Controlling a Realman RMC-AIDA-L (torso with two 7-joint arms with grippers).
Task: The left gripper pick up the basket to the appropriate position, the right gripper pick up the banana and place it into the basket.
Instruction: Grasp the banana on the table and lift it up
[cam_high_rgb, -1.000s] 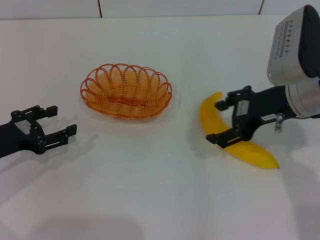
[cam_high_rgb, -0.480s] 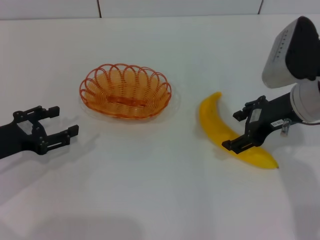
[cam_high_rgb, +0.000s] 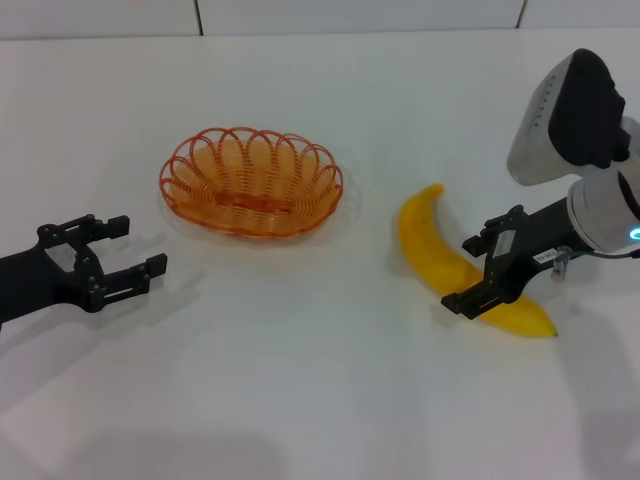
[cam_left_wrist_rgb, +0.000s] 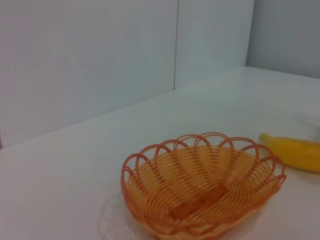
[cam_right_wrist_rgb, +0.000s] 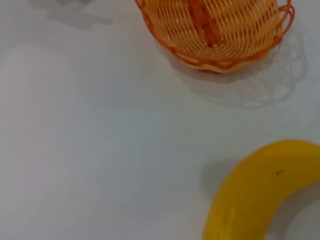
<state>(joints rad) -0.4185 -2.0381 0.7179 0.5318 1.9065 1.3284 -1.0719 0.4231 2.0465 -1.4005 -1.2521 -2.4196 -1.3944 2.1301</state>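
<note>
The orange wire basket (cam_high_rgb: 251, 182) sits empty on the white table, left of centre; it also shows in the left wrist view (cam_left_wrist_rgb: 202, 186) and the right wrist view (cam_right_wrist_rgb: 215, 30). My left gripper (cam_high_rgb: 125, 250) is open, low over the table to the basket's front left, apart from it. The yellow banana (cam_high_rgb: 440, 262) lies on the table at the right; it also shows in the left wrist view (cam_left_wrist_rgb: 292, 151) and the right wrist view (cam_right_wrist_rgb: 252, 192). My right gripper (cam_high_rgb: 478, 272) is open and straddles the banana's nearer half, fingers on either side.
The white table (cam_high_rgb: 320, 390) runs to a wall with tile seams at the back. The right arm's silver-white cylinder (cam_high_rgb: 570, 115) rises at the right edge.
My right gripper has slid back along the banana toward its nearer end. My left gripper has crept a little to the right, toward the basket. Basket and banana have not moved.
</note>
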